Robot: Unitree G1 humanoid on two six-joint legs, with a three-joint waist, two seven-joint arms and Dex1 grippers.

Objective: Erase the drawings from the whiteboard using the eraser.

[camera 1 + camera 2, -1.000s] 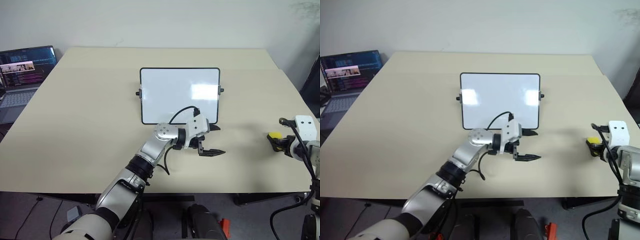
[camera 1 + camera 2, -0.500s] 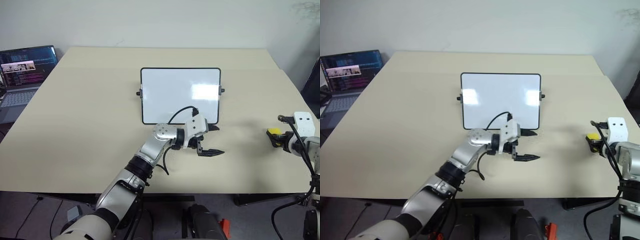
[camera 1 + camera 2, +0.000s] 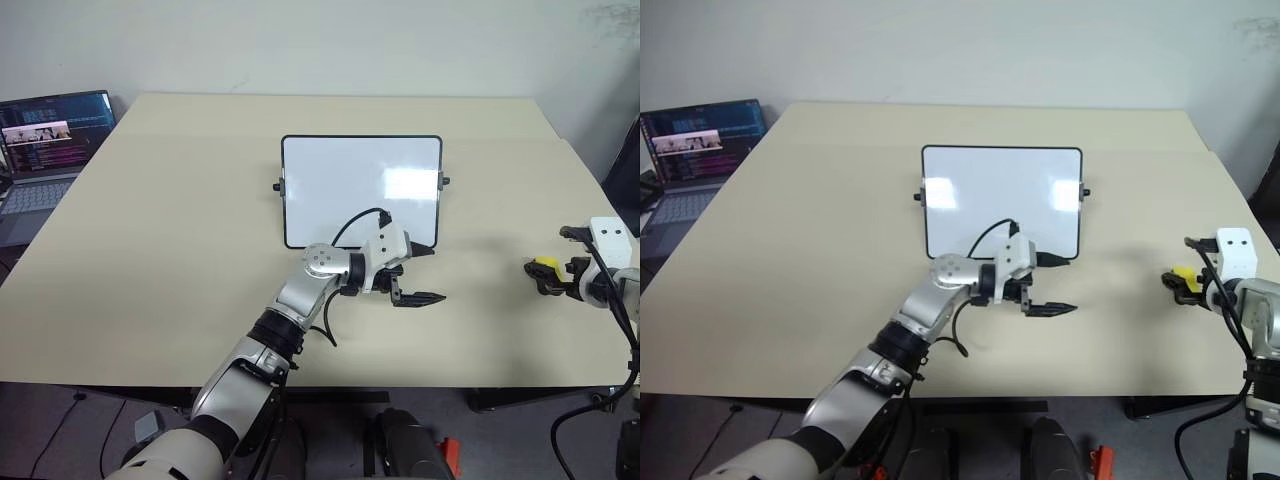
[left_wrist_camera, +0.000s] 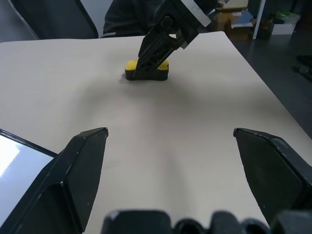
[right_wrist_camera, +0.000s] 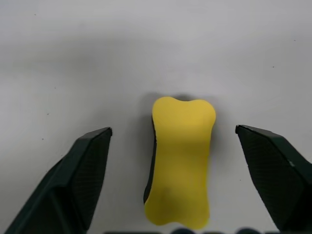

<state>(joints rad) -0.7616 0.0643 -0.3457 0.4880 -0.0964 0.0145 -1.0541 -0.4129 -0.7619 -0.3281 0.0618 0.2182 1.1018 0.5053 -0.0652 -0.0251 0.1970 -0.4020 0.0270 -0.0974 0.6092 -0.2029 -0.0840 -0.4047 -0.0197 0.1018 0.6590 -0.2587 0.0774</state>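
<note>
Right wrist view: the right tool (image 5: 178, 141) stands with its fingers spread wide, the yellow eraser (image 5: 179, 161) lying free on the counter (image 3: 180, 250) between them, touched by neither. A second ago these fingers were pressed together on the eraser; they have since let go. The whiteboard (image 3: 360, 190) shows no blue marks, so the release reads as the closing step of the task. The left tool (image 3: 415, 275), likewise spread and empty, hovers just in front of the whiteboard's near right corner, well apart from the right tool. The eraser lies near the counter's right edge, with bare counter ahead of the right tool and toward the left tool. A laptop (image 3: 45, 140) sits beyond the counter's far left corner.
</note>
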